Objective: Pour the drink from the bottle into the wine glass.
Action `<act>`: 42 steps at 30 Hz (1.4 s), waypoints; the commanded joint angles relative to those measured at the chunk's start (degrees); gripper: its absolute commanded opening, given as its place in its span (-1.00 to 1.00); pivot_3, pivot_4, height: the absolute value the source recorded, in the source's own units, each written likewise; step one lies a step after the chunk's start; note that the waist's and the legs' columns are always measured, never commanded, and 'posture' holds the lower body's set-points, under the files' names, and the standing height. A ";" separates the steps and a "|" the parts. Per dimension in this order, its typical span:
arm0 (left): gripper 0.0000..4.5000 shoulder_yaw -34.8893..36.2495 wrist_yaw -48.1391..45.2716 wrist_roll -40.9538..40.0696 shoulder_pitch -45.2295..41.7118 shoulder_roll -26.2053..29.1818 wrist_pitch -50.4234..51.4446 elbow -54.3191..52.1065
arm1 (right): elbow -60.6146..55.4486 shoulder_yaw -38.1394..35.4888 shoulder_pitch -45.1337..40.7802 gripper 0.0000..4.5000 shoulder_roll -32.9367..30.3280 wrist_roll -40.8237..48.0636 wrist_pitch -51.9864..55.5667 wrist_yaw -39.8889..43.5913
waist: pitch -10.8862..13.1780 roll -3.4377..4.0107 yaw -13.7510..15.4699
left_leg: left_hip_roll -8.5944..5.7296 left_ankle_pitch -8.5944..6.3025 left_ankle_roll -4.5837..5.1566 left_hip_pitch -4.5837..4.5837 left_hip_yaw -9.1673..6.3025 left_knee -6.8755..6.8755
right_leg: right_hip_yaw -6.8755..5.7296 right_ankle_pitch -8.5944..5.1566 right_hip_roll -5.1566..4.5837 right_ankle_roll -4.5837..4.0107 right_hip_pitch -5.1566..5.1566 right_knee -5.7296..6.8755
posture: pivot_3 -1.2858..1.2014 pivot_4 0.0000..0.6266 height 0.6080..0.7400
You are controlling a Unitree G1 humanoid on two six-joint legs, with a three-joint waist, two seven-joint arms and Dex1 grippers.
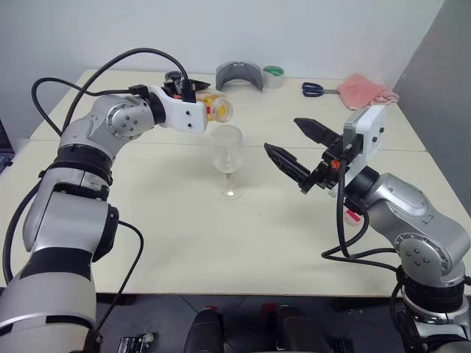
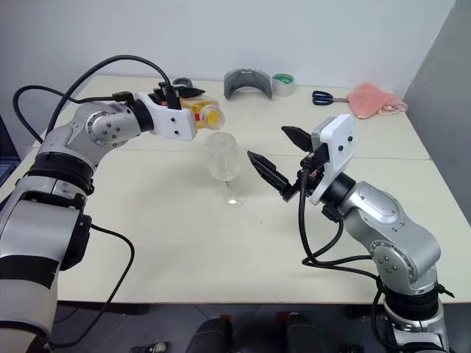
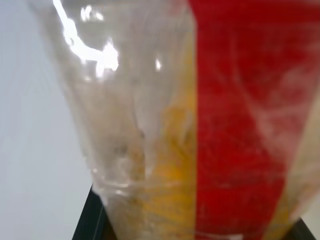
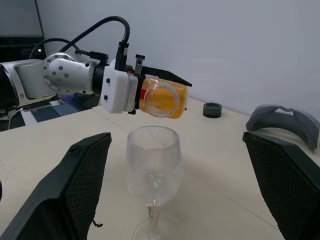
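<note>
Head views: left gripper (image 1: 193,92) clamps the bottle (image 1: 218,108) on its side above the wine glass (image 1: 227,158), mid-table; a mouth short of the rim would spill the drink (image 4: 161,99). Right wrist view: right gripper (image 1: 296,145) gapes empty beside the glass; a nudge topples it.

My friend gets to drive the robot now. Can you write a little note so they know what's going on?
Left tool: shut on the bottle, held tipped on its side just above the wine glass, mouth toward the glass. The bottle has no cap on.
Right tool: open and holding nothing, beside the glass, not touching it.
The glass stands upright on the table and looks empty.
The orange drink is in the bottle.
Done: bottle opened, picked up, brought over the glass and tipped.
Left: probably tip more until the drink runs into the glass, then set the bottle down.
</note>
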 commanded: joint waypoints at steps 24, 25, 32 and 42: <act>-0.28 -5.23 10.92 8.61 -6.59 2.73 -2.49 3.23 | -0.93 -1.04 -0.61 1.00 0.78 -1.05 -0.35 0.00 | 0.00 0.00 0.01 | -0.02 0.00 0.00 0.00 0.03 0.03 | 0.02 0.00 -0.02 0.00 -0.06 0.13 | 0.03 -0.52 1.00; -0.28 -5.47 11.24 8.78 -6.73 2.77 -2.51 3.36 | -0.89 -1.01 -0.63 1.00 0.82 -1.08 -0.37 0.02 | 0.00 0.00 0.01 | -0.02 0.00 -0.01 -0.01 0.04 0.03 | 0.02 0.00 -0.02 -0.01 -0.06 0.14 | 0.03 -0.52 1.00; -0.28 -6.49 12.86 9.89 -7.57 2.84 -2.73 3.90 | -0.22 -0.91 -0.35 1.00 0.98 -1.67 -0.98 0.66 | 0.00 0.00 0.00 | -0.04 0.00 -0.01 0.00 0.05 0.07 | 0.06 0.00 -0.02 0.00 -0.11 0.28 | 0.03 -0.52 1.00; -0.28 -7.87 14.63 11.55 -8.81 3.50 -2.94 4.26 | -2.05 -0.46 0.99 1.00 1.31 -1.61 -0.73 0.32 | 0.00 0.00 0.00 | -0.06 0.01 -0.01 0.00 0.06 0.09 | 0.09 0.00 -0.02 -0.01 -0.13 0.35 | 0.03 -0.52 1.00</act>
